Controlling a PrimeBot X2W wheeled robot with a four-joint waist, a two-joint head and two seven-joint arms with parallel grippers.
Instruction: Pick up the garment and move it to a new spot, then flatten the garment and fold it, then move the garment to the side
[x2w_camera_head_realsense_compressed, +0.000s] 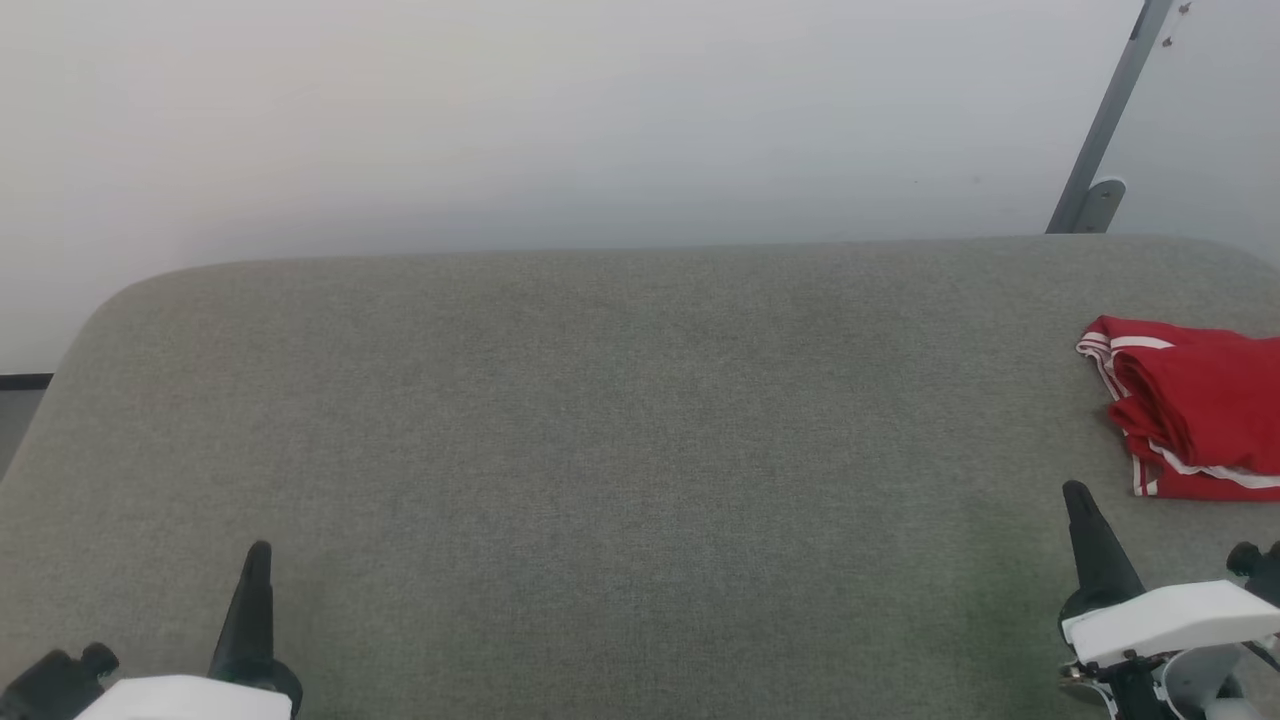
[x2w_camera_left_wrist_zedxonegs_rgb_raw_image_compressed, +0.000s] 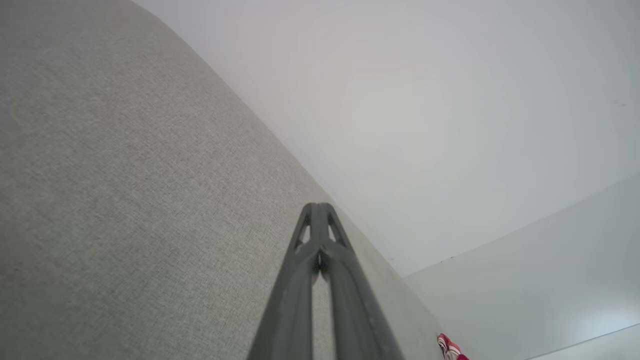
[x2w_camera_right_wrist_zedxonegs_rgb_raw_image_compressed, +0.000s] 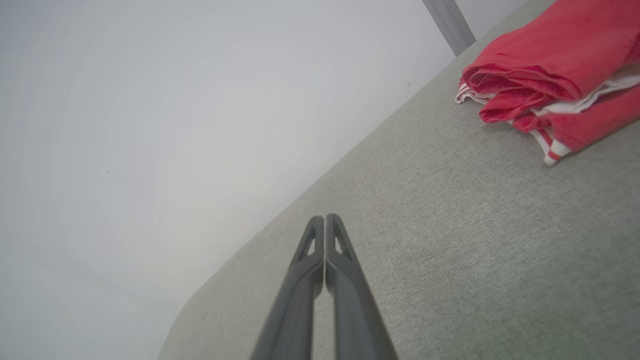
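The garment (x2w_camera_head_realsense_compressed: 1195, 420) is a red shirt with white and striped trim, folded into a bundle at the right edge of the grey table (x2w_camera_head_realsense_compressed: 620, 450), partly cut off by the head view's border. It also lies at the upper right of the right wrist view, garment (x2w_camera_right_wrist_zedxonegs_rgb_raw_image_compressed: 550, 75), and as a red sliver, garment (x2w_camera_left_wrist_zedxonegs_rgb_raw_image_compressed: 450, 347), in the left wrist view. My right gripper (x2w_camera_head_realsense_compressed: 1075, 492) is shut and holds nothing, just in front and left of the garment; its tips (x2w_camera_right_wrist_zedxonegs_rgb_raw_image_compressed: 325, 218) are pressed together. My left gripper (x2w_camera_head_realsense_compressed: 258, 550) is shut and holds nothing at the lower left, tips (x2w_camera_left_wrist_zedxonegs_rgb_raw_image_compressed: 317, 206) closed.
A pale wall rises behind the table's rounded far edge. A grey metal strut (x2w_camera_head_realsense_compressed: 1105, 120) leans against it at the back right, near the garment. The table's broad middle (x2w_camera_head_realsense_compressed: 600, 430) is bare grey fabric.
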